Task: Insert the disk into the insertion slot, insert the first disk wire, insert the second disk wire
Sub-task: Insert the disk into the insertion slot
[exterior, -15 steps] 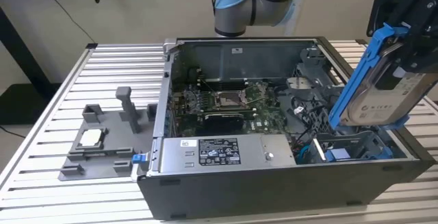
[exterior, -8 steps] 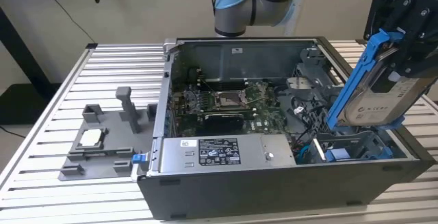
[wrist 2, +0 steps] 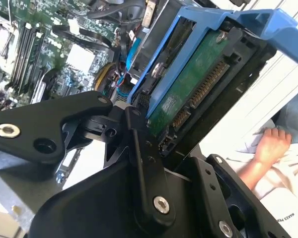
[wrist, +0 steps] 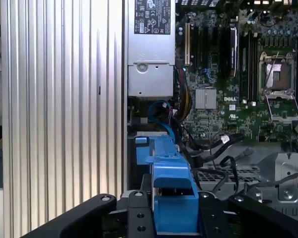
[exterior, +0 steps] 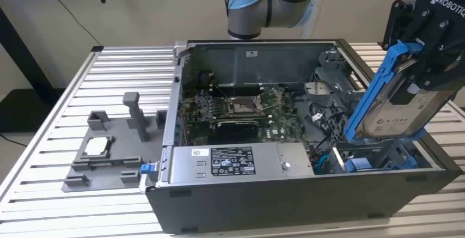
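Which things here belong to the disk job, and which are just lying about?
Job: silver metal hard drive in a bright blue plastic carrier, gripped by the black gripper; dark grey metal drive bay with blue parts.
Lying about: grey plastic fixture tray; grey power supply box with sticker; green motherboard.

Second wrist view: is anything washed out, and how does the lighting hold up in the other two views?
In the second wrist view the table beside the disk is blown out to white; in the first wrist view its ribs glare in bright streaks; in the exterior view light is even, the computer case shaded inside.
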